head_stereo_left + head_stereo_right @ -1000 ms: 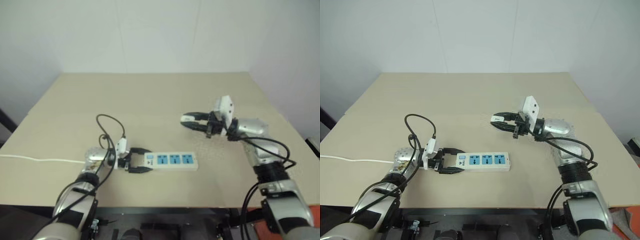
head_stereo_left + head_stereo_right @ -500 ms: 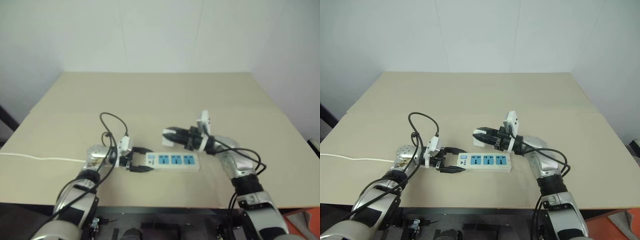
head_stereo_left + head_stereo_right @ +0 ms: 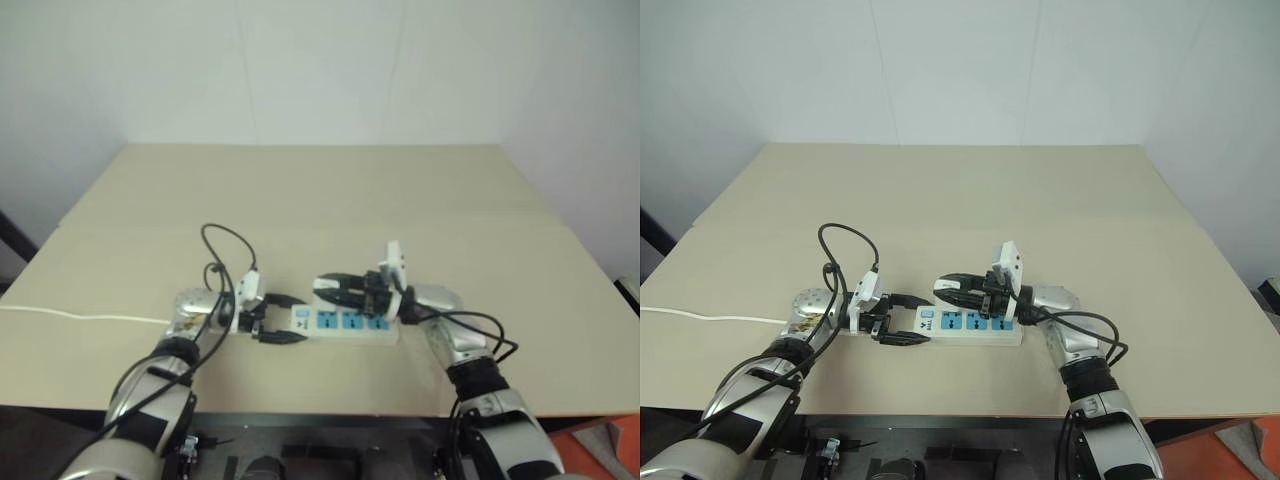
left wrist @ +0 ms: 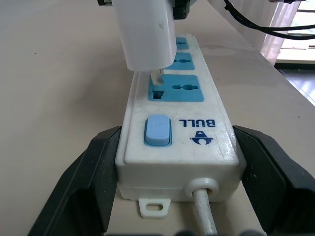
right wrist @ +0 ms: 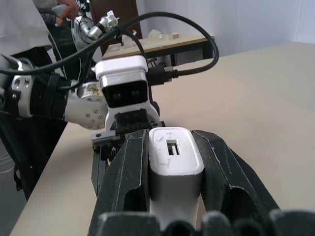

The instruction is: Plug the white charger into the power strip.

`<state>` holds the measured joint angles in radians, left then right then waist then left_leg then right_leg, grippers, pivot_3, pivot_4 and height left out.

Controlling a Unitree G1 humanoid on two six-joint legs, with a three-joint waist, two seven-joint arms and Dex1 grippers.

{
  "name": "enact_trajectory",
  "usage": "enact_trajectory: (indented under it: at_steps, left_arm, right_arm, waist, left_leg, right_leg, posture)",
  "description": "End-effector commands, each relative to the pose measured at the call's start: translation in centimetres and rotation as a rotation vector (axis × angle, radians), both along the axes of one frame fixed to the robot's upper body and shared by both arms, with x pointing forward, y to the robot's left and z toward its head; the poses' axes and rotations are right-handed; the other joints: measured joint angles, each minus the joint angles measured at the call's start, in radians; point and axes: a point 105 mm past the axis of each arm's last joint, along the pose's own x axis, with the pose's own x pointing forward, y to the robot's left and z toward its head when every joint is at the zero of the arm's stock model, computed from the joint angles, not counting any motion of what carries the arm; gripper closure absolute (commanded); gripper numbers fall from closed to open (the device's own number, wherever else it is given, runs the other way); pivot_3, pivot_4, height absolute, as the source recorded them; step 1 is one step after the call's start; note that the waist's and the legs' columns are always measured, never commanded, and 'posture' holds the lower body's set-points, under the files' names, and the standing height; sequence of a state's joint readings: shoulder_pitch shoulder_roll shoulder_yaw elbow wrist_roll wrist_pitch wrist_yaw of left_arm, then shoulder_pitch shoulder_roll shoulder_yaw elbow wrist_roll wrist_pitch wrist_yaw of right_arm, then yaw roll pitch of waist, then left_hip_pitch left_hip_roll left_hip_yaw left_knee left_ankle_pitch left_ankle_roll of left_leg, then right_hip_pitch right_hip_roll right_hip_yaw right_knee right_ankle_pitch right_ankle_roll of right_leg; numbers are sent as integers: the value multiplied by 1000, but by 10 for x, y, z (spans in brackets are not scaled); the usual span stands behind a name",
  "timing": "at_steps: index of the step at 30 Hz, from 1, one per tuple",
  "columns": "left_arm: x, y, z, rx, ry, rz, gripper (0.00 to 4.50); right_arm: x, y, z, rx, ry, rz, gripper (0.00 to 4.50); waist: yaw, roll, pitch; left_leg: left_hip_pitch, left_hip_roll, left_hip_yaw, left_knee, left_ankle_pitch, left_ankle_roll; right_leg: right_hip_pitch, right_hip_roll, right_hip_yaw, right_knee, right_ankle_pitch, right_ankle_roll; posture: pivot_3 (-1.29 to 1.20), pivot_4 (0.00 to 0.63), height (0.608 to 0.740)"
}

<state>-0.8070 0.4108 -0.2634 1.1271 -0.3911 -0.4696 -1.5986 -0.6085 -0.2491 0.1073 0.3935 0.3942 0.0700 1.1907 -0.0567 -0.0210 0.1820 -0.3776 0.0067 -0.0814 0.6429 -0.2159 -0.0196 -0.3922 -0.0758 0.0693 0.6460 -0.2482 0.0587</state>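
On the pale beige tabletop (image 3: 330, 190), near its front edge, lies the long flat white plastic power strip (image 3: 345, 322) with three blue outlets; it serves as landmark. Its switch end points toward the left arm, and a thin white cord (image 3: 80, 319) runs from that end away across the tabletop to the left.

Left tool (image 3: 278, 320): clamped on the strip's switch end, one black finger (image 4: 91, 179) pressed against each long side of the housing, cord exiting between them.

Right tool (image 3: 952, 290): reaches in from the strip's far end, roughly level, above the outlets; closed on the small boxy white plastic charger (image 4: 145, 32), fingers flat against its two sides.

Charger: upright over the outlet nearest the blue rocker switch (image 4: 157, 130). Its metal prongs (image 4: 156, 77) are still off that outlet's slots; charger body stands clear of the strip's face, not seated.
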Motion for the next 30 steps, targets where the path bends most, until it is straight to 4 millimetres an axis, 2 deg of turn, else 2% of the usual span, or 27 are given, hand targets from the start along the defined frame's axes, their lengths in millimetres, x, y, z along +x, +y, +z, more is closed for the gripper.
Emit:
enact_trajectory:
  at_steps: [1,16,30]
  left_arm:
    - [-8,1,-14,65,54,-40,1266]
    - [-7,-1,-13,62,56,-41,1266]
    - [-6,-2,-12,55,53,-40,1266]
  right_arm:
    - [1,1,9,5,-58,15,3369]
    - [1,-11,6,-22,-51,22,3369]
    - [1,-3,0,-31,-64,9,3369]
  waist:
    - [0,0,0]
    - [3,0,0]
    - [10,0,0]
  left_leg:
    - [0,0,0,0,0,0]
    - [0,0,0,0,0,0]
    - [0,0,0,0,0,0]
  right_leg:
    - [0,0,0,0,0,0]
    - [0,0,0,0,0,0]
    - [0,0,0,0,0,1]
  posture:
    - [0,150,740]
    - [0,150,740]
    - [0,150,740]
